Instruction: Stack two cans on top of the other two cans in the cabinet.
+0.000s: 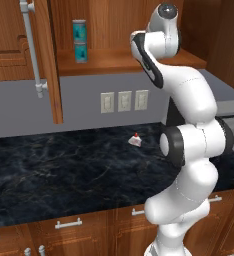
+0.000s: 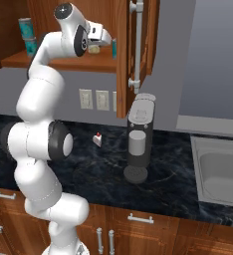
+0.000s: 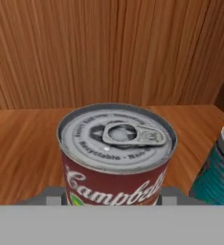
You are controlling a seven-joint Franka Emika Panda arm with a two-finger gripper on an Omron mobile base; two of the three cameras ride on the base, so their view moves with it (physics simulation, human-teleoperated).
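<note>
While claw (image 3: 114, 198) grips it, red-banded can (image 3: 116, 153) shows silver pull-tab lid

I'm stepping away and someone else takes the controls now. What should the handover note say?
Gripper: reached into the cabinet, shut on the red-band can, which sits on the shelf between the fingers.
Done: one pair of teal cans already stands stacked at the shelf's left end.
Beside the held can, to its right in the hand view, stands a single teal can.
Left: lift the red-band can and set it on that teal can, then release.
</note>
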